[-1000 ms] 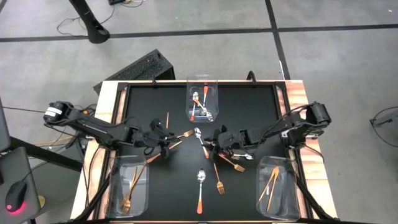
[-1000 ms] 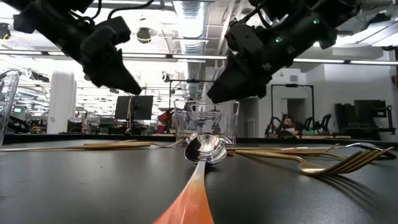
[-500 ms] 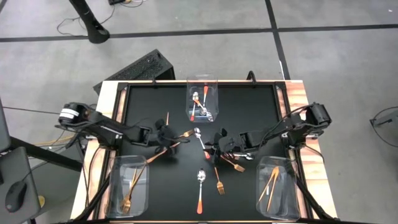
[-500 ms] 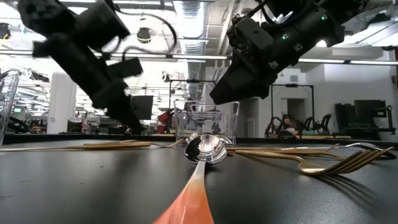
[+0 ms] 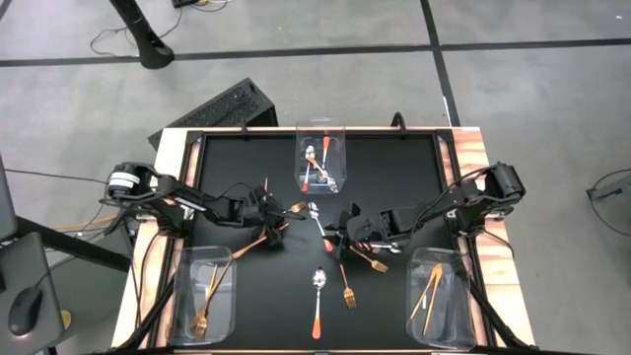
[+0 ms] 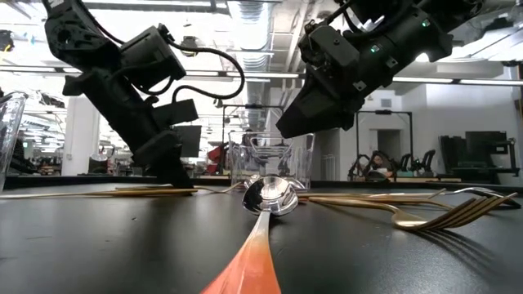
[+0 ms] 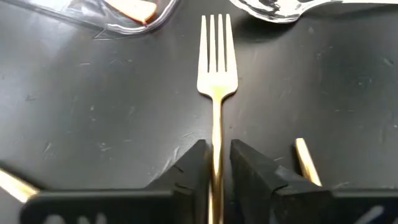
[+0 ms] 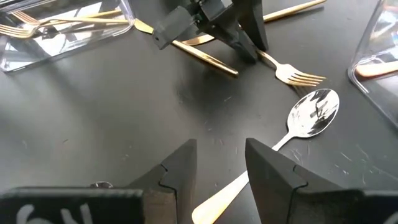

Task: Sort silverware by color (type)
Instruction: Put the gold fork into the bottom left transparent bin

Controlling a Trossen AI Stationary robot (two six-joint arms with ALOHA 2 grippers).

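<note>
Gold fork pinched, no readable writing anywhere

The gold fork (image 7: 216,93) is clamped by the left gripper (image 7: 216,171) mid-frame; the right gripper (image 8: 219,163) is held open.

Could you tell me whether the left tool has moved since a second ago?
Yes. The left tool has shifted toward the table's centre, closer to the bin at the far edge, and now straddles a gold fork.

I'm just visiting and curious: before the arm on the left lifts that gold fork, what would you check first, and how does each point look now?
1. Left gripper straddles the slim gold fork handle: ok.
2. Fingers fully clamped: cannot tell.
3. Fork tines clear of the silver-bowled spoon: ok.
4. Clear plastic bin with gold forks has room: ok.
5. Right gripper open, over the spoon's handle, apart from the left arm: ok.
</note>
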